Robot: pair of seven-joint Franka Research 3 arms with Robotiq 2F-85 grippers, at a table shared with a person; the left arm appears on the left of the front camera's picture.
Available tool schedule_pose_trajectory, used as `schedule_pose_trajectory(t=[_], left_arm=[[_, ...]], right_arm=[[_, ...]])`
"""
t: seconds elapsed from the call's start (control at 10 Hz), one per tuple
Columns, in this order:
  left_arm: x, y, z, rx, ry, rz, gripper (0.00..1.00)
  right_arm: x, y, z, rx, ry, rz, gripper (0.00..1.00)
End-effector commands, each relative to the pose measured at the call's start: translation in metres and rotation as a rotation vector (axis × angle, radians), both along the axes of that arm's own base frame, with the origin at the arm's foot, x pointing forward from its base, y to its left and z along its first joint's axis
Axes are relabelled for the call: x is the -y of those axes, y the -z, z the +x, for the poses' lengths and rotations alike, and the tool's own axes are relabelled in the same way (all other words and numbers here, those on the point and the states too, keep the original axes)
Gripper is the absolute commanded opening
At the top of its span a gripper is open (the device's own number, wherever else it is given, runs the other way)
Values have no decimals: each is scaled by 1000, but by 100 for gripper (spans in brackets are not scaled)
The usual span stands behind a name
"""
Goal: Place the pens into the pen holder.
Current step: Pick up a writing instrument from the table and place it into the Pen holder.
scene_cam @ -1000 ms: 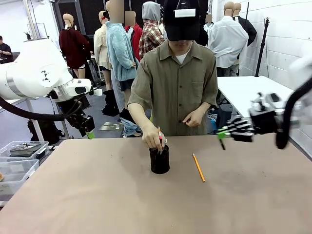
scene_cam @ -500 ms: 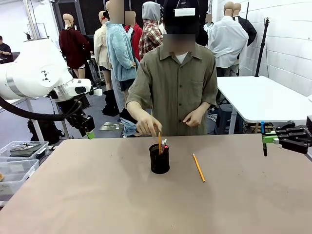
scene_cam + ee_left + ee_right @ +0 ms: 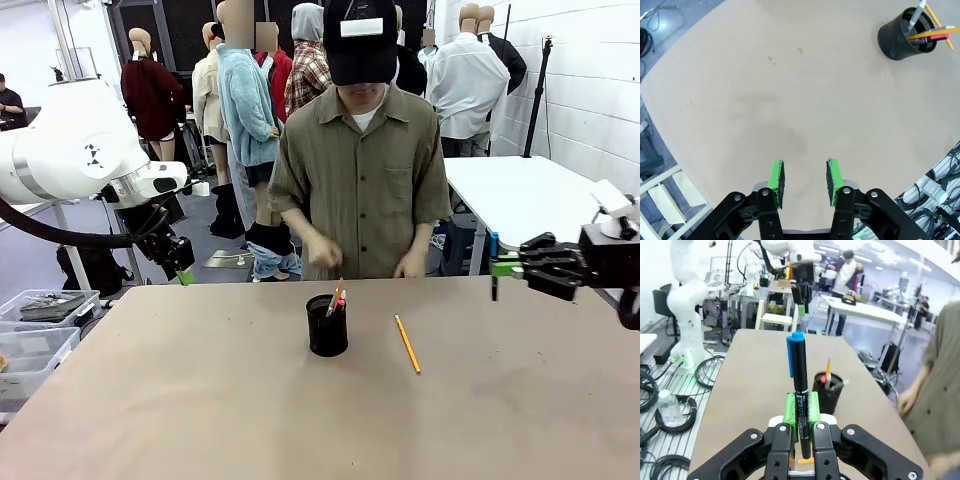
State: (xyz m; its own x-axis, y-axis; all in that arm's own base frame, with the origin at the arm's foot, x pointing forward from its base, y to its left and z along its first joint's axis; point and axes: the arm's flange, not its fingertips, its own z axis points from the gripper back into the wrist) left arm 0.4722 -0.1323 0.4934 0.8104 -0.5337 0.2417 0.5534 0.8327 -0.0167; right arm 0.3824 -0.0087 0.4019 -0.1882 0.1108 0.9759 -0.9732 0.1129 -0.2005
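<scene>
The black mesh pen holder (image 3: 327, 328) stands mid-table with a white-silver pen, a yellow-orange pencil and a pink-ended pen (image 3: 336, 297) leaning in it. One more yellow pencil (image 3: 407, 343) lies flat to its right. At the table's right edge my right gripper (image 3: 503, 268) is shut on a blue pen (image 3: 493, 262), which stands upright between the pads (image 3: 799, 371) in the right wrist view. Beyond it is the pen holder (image 3: 829, 393). My left gripper (image 3: 805, 176) is open and holds nothing, far from the pen holder (image 3: 900, 36). It hangs off the table's left (image 3: 183, 270).
The person stands at the far side, hands (image 3: 322, 250) drawn back near the waist, off the table. Clear plastic bins (image 3: 40, 320) sit at the left edge. A white table (image 3: 520, 200) stands behind on the right. Bare tabletop (image 3: 200, 400) lies in front of the holder.
The person let go of the pens in the holder and pulled the hand back. My right gripper with the blue pen swung out to the right, then came back left and a little higher.
</scene>
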Motion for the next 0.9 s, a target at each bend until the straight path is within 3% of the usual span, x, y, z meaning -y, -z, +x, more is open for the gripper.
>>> schedule_pose_trajectory(t=[0.0, 0.2, 0.3, 0.5, 0.6, 0.7, 0.8], left_arm=[[-1, 0, 0, 12, -2, 15, 46], [-1, 0, 0, 12, -2, 15, 46], [-1, 0, 0, 12, -2, 15, 46], [-1, 0, 0, 12, -2, 15, 46], [-1, 0, 0, 12, -2, 15, 46], [-1, 0, 0, 12, -2, 15, 46], [-1, 0, 0, 12, -2, 15, 46]], right_arm=[[-40, -1, 13, 84, -9, -17, 0], [-98, -2, 43, 43, 88, 0, 0], [-47, -6, 13, 51, -11, -3, 0], [-47, -6, 13, 51, -11, -3, 0], [-69, -5, 22, 53, 14, -11, 0], [-72, -1, 9, 103, 38, -5, 0], [-83, 5, 22, 79, -48, -2, 0]])
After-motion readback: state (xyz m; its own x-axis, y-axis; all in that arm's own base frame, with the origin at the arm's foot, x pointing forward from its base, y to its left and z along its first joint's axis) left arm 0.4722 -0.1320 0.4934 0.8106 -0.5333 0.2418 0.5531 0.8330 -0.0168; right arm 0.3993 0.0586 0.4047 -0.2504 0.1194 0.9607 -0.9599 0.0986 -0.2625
